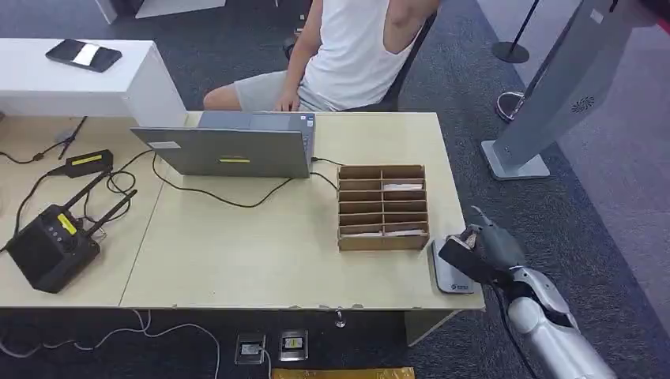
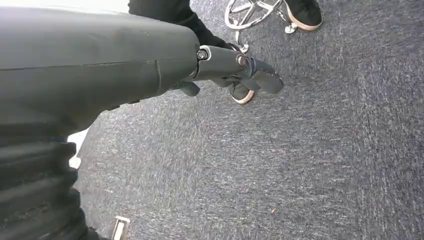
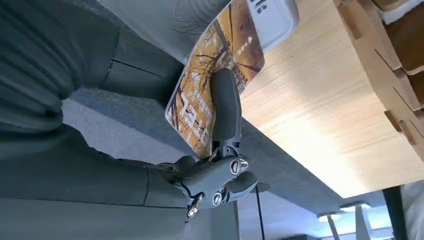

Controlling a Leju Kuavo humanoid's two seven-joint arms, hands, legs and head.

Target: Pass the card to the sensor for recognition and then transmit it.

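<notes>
**Card in hand at the sensor, reading and handover still to come**

The right hand point(image 1: 482, 251) holds a thin printed card with a brown and gold picture point(image 3: 212, 82) at the near right corner of the pale wooden table point(image 1: 261, 245). In the right wrist view the thumb presses across the card's face and pins it against the fingers behind. The card's far end reaches the small flat white-and-grey card sensor point(image 1: 450, 270) lying on the table's right edge, just right of the brown cardboard rack of slots point(image 1: 383, 207). Whether card and sensor touch cannot be told.

So the pick-up looks done, and the presenting step seems to be under way or about to begin. What remains, by my judgement, is holding the card over the reader until it registers and then passing it on, perhaps to the person in a white sleeveless top point(image 1: 348, 47) seated at the far side behind the grey laptop point(image 1: 229, 146).

The left hand point(image 2: 240, 70) hangs over the blue-grey carpet, fingers stretched out and holding nothing.
</notes>
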